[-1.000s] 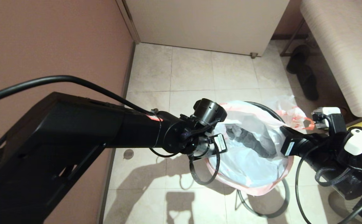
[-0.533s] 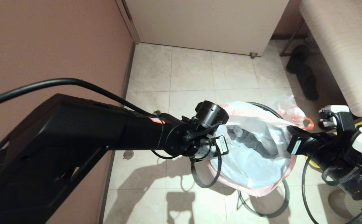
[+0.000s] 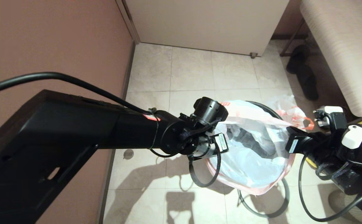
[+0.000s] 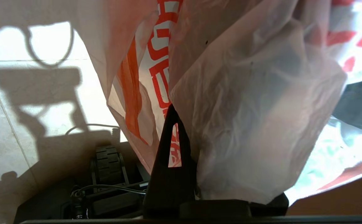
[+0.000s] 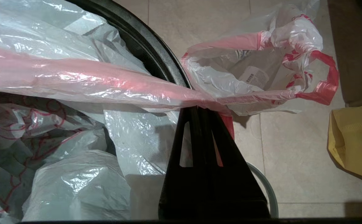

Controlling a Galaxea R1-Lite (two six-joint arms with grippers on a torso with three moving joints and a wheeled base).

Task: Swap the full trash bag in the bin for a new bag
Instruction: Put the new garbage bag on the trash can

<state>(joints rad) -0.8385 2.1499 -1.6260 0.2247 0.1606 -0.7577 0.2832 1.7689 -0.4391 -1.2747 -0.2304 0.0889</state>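
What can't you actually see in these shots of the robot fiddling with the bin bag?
1. The bin's inside: in the head and right wrist views, the new bag, stretched between the left gripper and right gripper, covers it.
2. The full trash bag's contents: in the right wrist view, crumpled film shows only one label.
3. The yellow bag: cut off by the right wrist view's edge.

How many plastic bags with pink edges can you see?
2. The new bag is stretched open over the bin, held by the left gripper and right gripper. The full trash bag sits on the floor beyond the bin. More may be hidden.
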